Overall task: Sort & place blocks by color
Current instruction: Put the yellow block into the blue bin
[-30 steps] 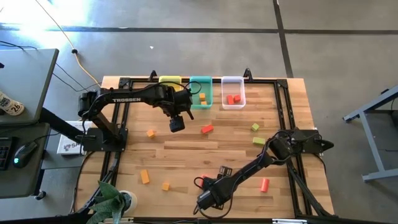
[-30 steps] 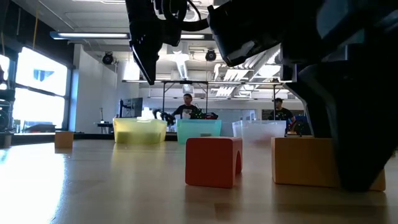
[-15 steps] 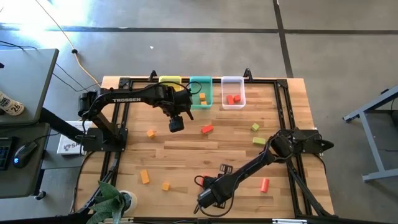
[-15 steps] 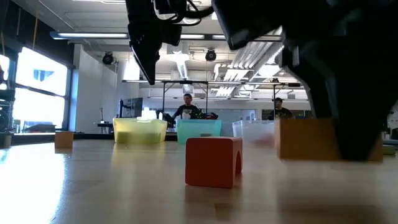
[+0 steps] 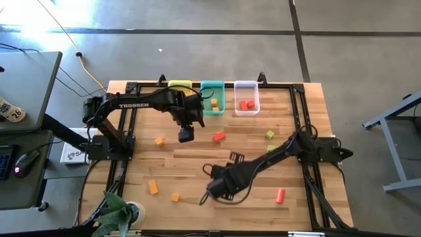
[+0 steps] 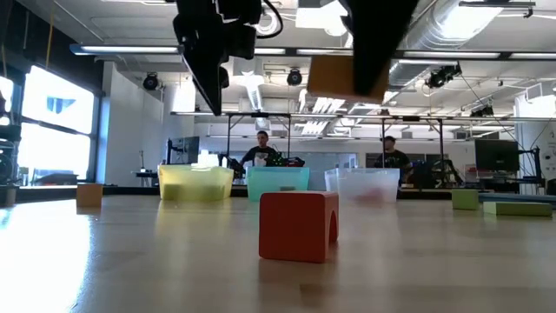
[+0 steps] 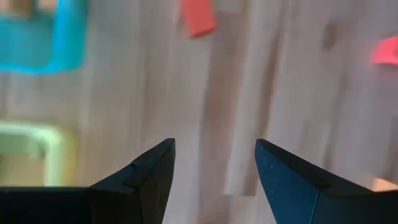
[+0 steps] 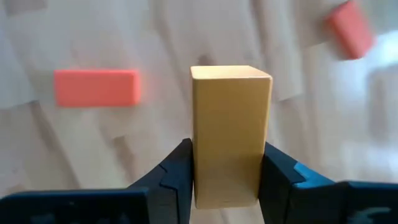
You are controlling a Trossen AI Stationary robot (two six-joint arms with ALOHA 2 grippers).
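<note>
Right gripper [image 8: 225, 171] is clenched on a small orange wooden cuboid block [image 8: 230, 134] lifted clear of the wooden table [image 5: 197, 158], left gripper [image 7: 214, 168] hanging spread and empty near the teal plastic bin [image 5: 212, 96]; risk: shallow end-grip lets the block slip during transfer.

1. Bins at the table's 12 o'clock edge – yellow bin [image 5: 179, 85], teal bin [image 5: 213, 96], clear bin [image 5: 246, 97]
2. Held block [image 8: 229, 134] – orange
3. Arch block [image 6: 298, 226] – red
4. Blocks at 3 o'clock [image 5: 271, 141] – light green
</note>
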